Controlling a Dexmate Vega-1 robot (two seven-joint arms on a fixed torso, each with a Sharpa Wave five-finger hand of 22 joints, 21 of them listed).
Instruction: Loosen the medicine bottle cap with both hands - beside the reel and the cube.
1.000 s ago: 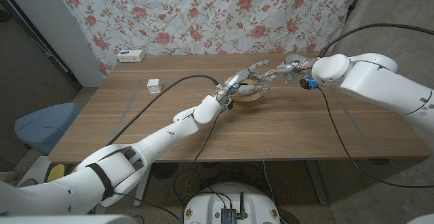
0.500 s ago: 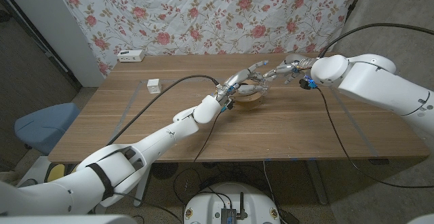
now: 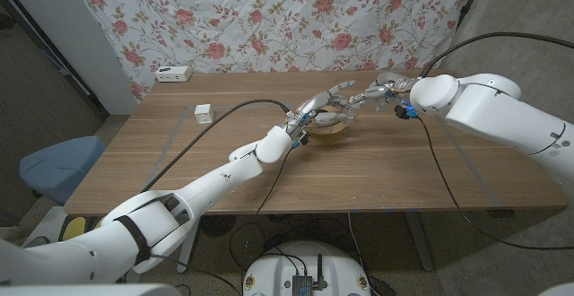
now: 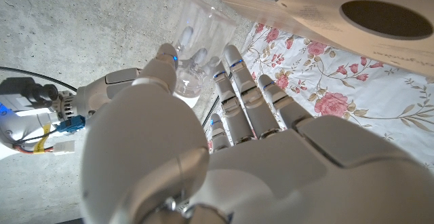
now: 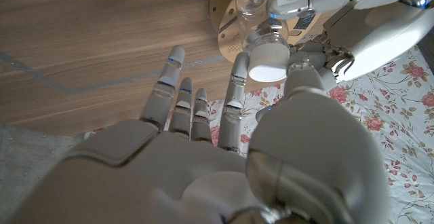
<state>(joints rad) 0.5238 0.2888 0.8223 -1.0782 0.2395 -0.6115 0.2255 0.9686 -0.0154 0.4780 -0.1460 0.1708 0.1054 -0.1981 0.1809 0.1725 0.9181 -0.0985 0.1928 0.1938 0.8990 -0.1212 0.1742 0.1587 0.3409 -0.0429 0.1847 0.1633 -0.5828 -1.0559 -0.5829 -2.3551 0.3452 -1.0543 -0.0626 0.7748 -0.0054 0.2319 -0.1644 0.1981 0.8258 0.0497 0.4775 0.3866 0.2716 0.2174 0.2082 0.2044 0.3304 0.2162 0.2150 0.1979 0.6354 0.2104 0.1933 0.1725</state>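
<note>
On the tabletop (image 3: 377, 166), the reel (image 3: 330, 127) lies near the middle with the bottle (image 3: 334, 112) held above it between the left hand (image 3: 323, 104) and right hand (image 3: 372, 94), the cube (image 3: 204, 113) well to their left.

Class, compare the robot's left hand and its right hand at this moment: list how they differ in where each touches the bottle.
The left hand reaches in from the near side, its fingers around the clear bottle body above the wooden reel. The right hand comes from the far right side, its fingers at the white cap. Both hands meet at the bottle, fingers partly spread.
</note>
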